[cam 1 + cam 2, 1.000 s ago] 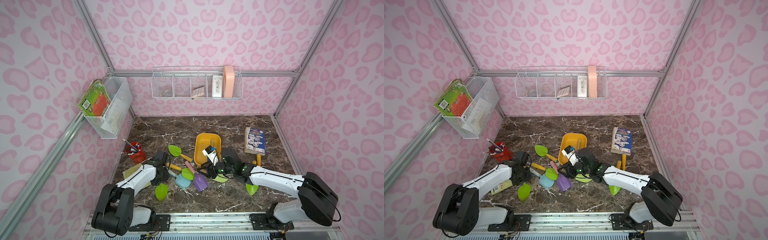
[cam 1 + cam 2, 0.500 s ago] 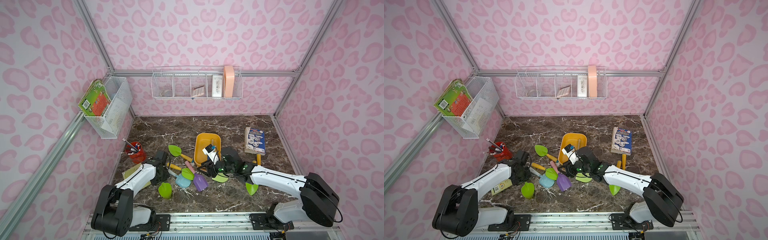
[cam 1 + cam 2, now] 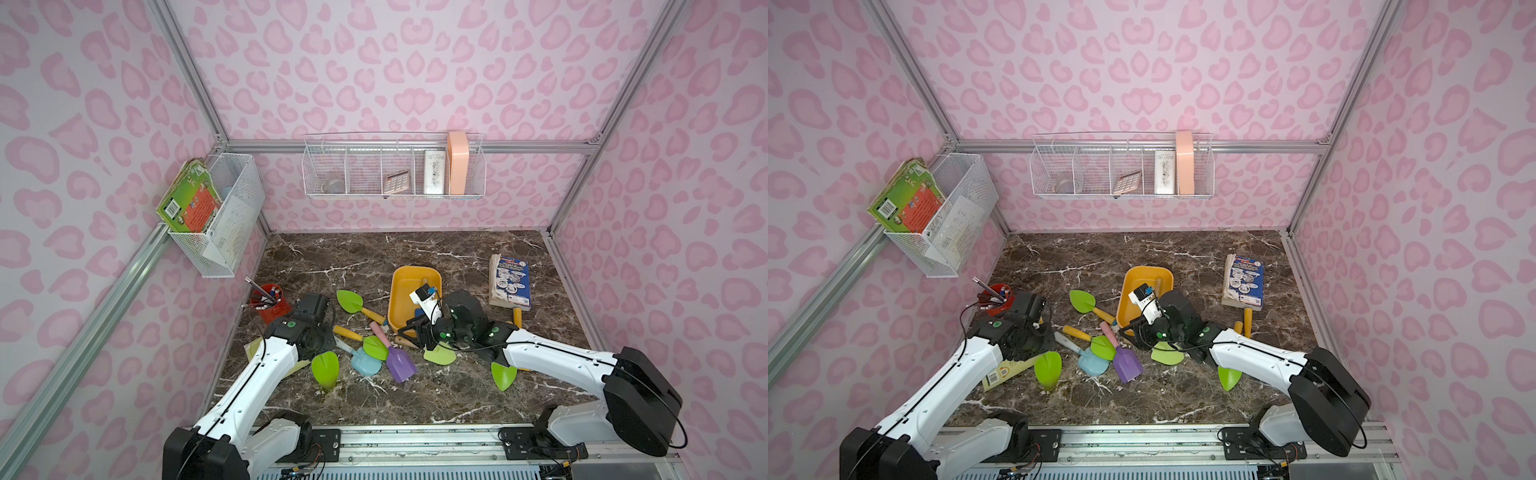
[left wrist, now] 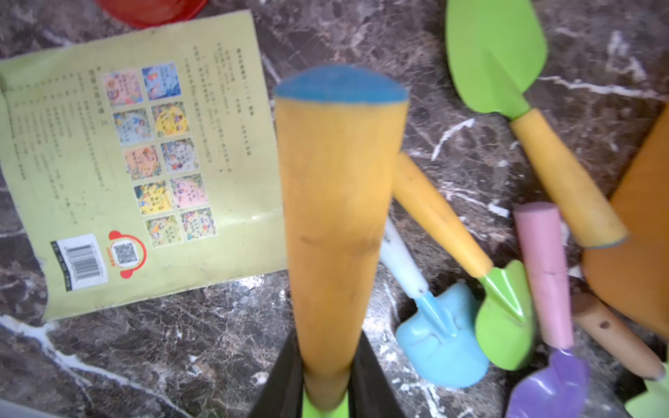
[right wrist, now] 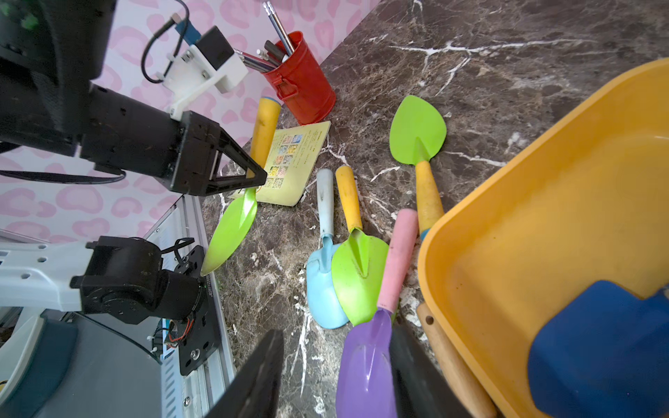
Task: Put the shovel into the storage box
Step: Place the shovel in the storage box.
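Shovel [image 3: 325, 368], green-bladed, pinched at the neck by left gripper [image 4: 325, 383], tilted blade-down beside booklet [image 4: 144, 163], well apart from box [image 3: 405, 293]. Right gripper [image 5: 336, 380] part open and empty, well above the table, just beside box.

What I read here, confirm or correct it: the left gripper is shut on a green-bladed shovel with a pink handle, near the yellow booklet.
One thing is wrong: the handle colour. The left gripper is shut on a green-bladed shovel with a yellow-orange handle, not pink, near the yellow booklet. The left wrist view shows it. The pink handle belongs to the purple shovel lying on the table.
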Robot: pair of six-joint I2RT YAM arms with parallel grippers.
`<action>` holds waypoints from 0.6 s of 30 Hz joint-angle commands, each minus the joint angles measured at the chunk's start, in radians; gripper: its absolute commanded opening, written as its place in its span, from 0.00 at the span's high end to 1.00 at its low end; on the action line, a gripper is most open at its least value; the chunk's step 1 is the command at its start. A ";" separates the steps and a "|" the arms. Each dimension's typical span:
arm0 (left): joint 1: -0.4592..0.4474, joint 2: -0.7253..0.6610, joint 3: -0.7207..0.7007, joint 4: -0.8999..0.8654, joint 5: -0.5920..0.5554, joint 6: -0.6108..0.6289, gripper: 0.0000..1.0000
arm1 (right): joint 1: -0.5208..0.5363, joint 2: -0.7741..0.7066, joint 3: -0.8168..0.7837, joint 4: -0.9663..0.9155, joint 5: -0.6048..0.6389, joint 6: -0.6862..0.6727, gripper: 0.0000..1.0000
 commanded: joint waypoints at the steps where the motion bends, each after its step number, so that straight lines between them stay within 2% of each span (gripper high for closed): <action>1: -0.020 0.022 0.055 -0.006 0.082 0.078 0.98 | -0.018 -0.022 -0.012 -0.012 -0.002 -0.002 0.49; 10: -0.165 0.193 0.258 0.039 0.158 0.143 0.96 | -0.087 -0.114 -0.060 -0.031 0.028 0.018 0.46; 18: -0.266 0.452 0.516 0.043 0.194 0.201 0.96 | -0.163 -0.188 -0.125 -0.026 0.050 0.069 0.46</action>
